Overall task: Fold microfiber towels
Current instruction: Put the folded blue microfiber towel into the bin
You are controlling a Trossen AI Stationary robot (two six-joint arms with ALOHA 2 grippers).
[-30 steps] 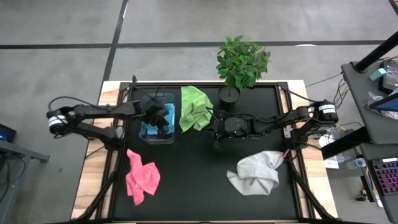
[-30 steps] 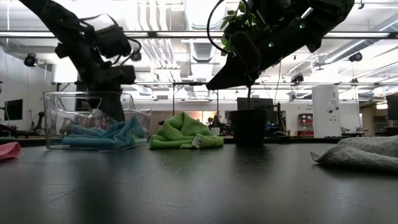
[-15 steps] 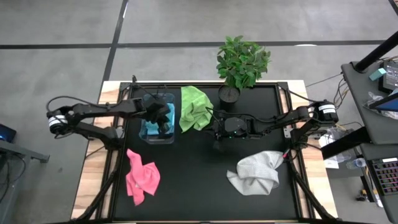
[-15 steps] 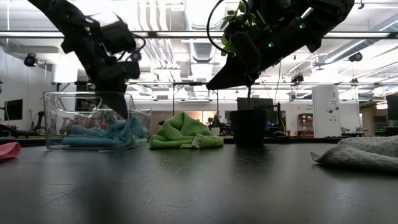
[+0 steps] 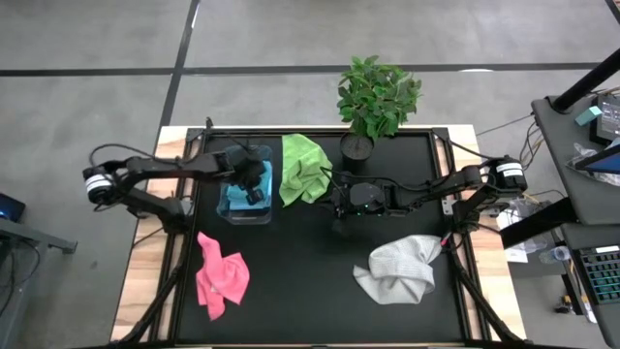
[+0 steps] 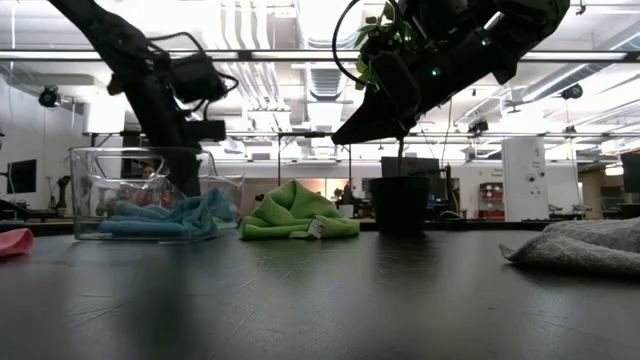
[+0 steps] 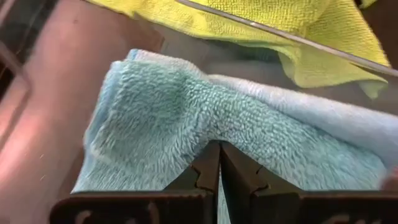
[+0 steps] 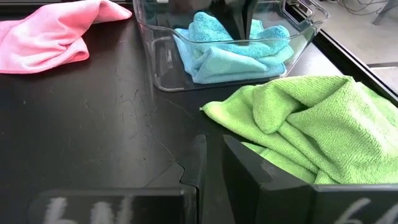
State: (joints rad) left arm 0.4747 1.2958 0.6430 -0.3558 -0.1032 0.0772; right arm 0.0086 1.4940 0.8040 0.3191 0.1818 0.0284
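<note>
Two light blue towels (image 8: 230,56) lie bunched in the clear bin (image 8: 158,71) at the table's far left. My left gripper (image 7: 217,146) reaches down into the bin (image 5: 237,218), shut and empty, pressing on one of them (image 7: 155,124). The lime green towel (image 5: 302,167) lies crumpled right of the bin. The pink towel (image 5: 221,276) is at the near left and the grey-white one (image 5: 399,269) at the near right. My right gripper (image 8: 214,155) hovers over the table's middle, near the green towel (image 8: 311,124). Its fingers are all but shut, with nothing between them. My left gripper presses on the light blue towel (image 7: 208,134) with its two shut fingertips. The fingers (image 8: 239,25) come from above, slanting down into the bin. The cloth lies smooth under the tips. The rest of the towel lies on the bin's floor.
A potted plant (image 5: 376,97) stands at the far edge, just behind my right arm. The bin's clear walls (image 6: 90,180) surround my left gripper. Bare black tabletop (image 5: 300,281) lies between the pink and grey-white towels.
My left gripper has stayed down in the bin and shut. Its wrist has rolled and it has shifted a little sideways over the blue towels.
</note>
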